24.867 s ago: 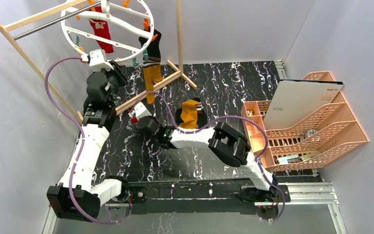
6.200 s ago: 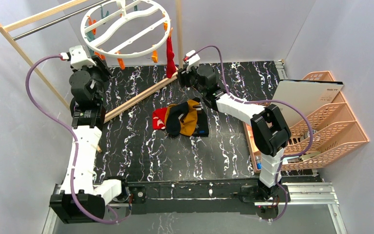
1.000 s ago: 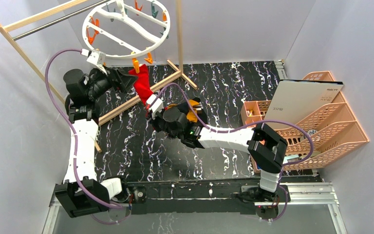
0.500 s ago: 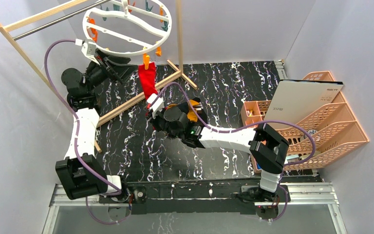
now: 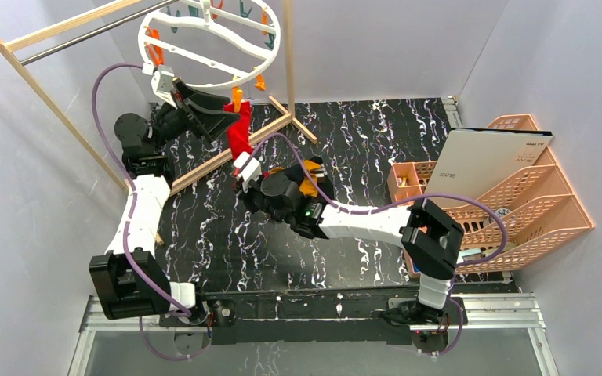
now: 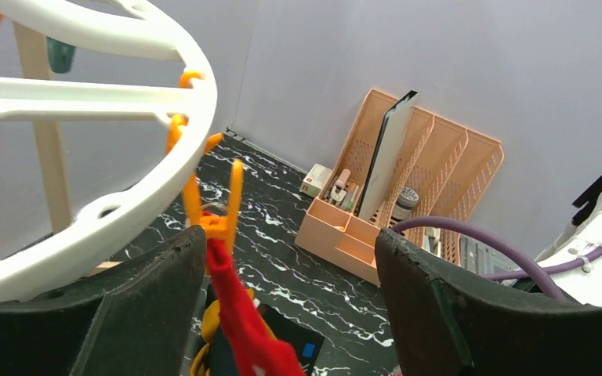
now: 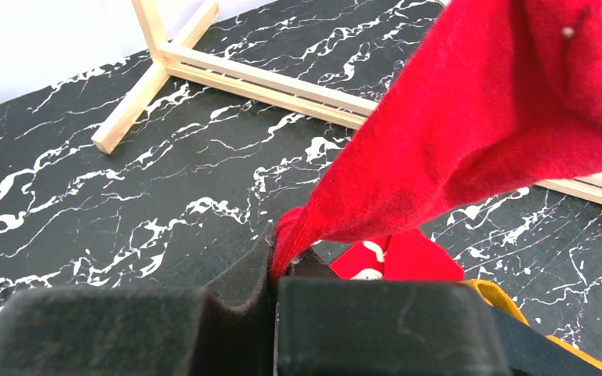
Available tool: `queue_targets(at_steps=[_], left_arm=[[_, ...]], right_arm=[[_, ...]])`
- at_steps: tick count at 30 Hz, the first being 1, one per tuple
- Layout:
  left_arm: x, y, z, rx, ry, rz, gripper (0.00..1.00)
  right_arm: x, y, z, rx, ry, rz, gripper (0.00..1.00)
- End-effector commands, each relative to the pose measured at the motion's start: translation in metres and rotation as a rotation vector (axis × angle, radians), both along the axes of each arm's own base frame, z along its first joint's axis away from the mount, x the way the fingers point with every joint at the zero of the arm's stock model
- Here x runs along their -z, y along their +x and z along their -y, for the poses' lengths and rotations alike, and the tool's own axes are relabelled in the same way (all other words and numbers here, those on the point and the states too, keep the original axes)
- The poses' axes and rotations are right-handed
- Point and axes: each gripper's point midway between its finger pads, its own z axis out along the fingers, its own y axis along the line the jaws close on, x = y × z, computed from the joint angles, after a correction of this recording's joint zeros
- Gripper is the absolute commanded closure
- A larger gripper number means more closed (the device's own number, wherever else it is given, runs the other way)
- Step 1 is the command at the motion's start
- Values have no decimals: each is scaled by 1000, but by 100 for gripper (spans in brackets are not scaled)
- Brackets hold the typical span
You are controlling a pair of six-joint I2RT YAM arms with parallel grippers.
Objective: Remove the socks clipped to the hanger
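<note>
The hanger (image 5: 208,43), a white ring (image 6: 125,207) with crossbars, hangs from the rod at the back left. One red sock (image 5: 240,129) hangs from an orange clip (image 6: 215,211) on its near rim. My left gripper (image 5: 221,117) is open, and its fingers (image 6: 141,313) straddle that clip and the top of the red sock (image 6: 243,329). My right gripper (image 7: 278,270) is shut on the lower end of the red sock (image 7: 478,133), just below in the top view (image 5: 243,158). More socks (image 5: 307,178), red (image 7: 407,258) and mustard (image 7: 509,301), lie on the table behind my right arm.
The wooden rack (image 5: 55,102) stands at the back left, its base bar (image 7: 266,78) crossing the black marble table. A peach desk organizer (image 5: 509,211) holding a white board (image 5: 482,160) stands at the right. A dark flat item (image 6: 306,345) lies under the sock pile.
My left gripper has swung up and to the right, from beside the sock to around the orange clip. The hanger has turned and swayed slightly right. The right gripper has kept its hold.
</note>
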Motion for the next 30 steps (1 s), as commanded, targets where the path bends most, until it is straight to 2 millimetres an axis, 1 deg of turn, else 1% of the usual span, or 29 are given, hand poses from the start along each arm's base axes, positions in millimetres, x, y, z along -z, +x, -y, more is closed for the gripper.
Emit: queue_targets(at_steps=[1,4,6,10,14,17,24,27,30], left_arm=[[-9,-19,8,22,5,58,24],[-6,-27,10,15,-1,57,24],[-2,-27,7,-17,0,54,24],[10,-13,-3,-139,44,47,26],[7,-2,-15,-251,57,82,26],[14,7,-22,-311,69,74,27],[41,22,-33,-384,110,49,28],[43,25,-34,-388,99,58,29],[36,24,-32,-370,60,81,29]], right_arm=[[-17,-4,-11,-7,37,18,99],[-15,-6,-12,-12,34,15,99],[-14,-7,-14,-16,34,14,99],[-14,-9,-16,-21,32,13,99],[-14,-8,-16,-20,30,15,99],[-15,-9,-17,-23,33,16,99],[-15,-9,-16,-24,28,22,99],[-14,-9,-15,-23,24,23,99],[-13,-9,-16,-24,25,23,99]])
